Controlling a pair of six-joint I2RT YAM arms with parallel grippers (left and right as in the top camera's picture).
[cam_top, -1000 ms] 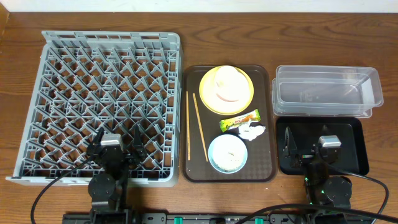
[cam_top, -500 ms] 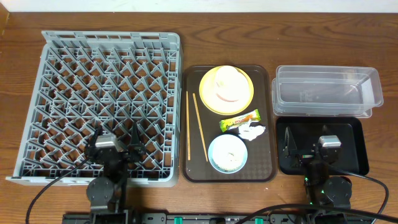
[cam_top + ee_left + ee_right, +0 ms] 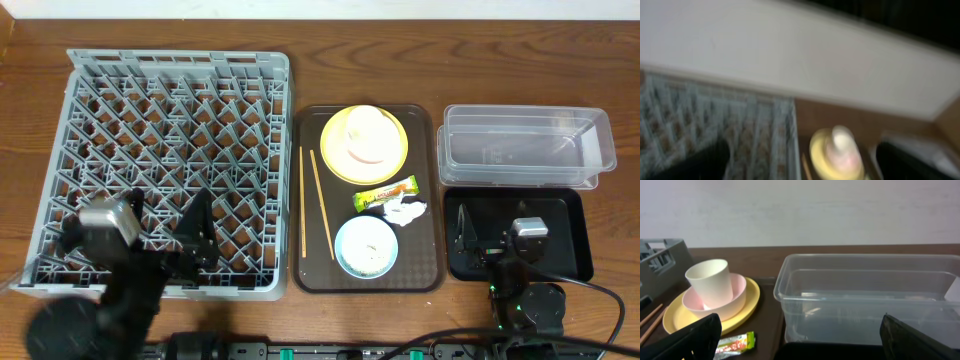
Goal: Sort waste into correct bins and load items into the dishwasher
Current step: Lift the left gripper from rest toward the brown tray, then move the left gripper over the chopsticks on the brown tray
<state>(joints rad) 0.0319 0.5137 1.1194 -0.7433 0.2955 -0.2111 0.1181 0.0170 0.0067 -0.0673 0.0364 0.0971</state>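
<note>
A yellow plate [image 3: 338, 158] on the brown serving tray [image 3: 432, 272] carries a pale bowl [image 3: 720, 305] with a white cup [image 3: 708, 281] standing in it. Near them lie the snack wrapper [image 3: 386, 194], the white tissue [image 3: 406, 211], a light blue bowl [image 3: 366, 246] holding beige scraps, and two chopsticks [image 3: 320, 205]. My left gripper [image 3: 135, 233] hangs open and motion-blurred over the near edge of the grey dish rack [image 3: 170, 130]. My right gripper [image 3: 524, 222] is open over the black tray [image 3: 572, 262], facing the clear tub [image 3: 865, 300]. Neither gripper holds anything.
The dish rack fills the left half of the table and its pegs hold nothing. The clear tub [image 3: 525, 145] sits behind the black tray at the right. Bare wood runs along the far edge and between the containers.
My left arm has lifted and swung left toward the rack's near-left corner, its wrist view now blurred. The right arm and all the objects are where they were.
</note>
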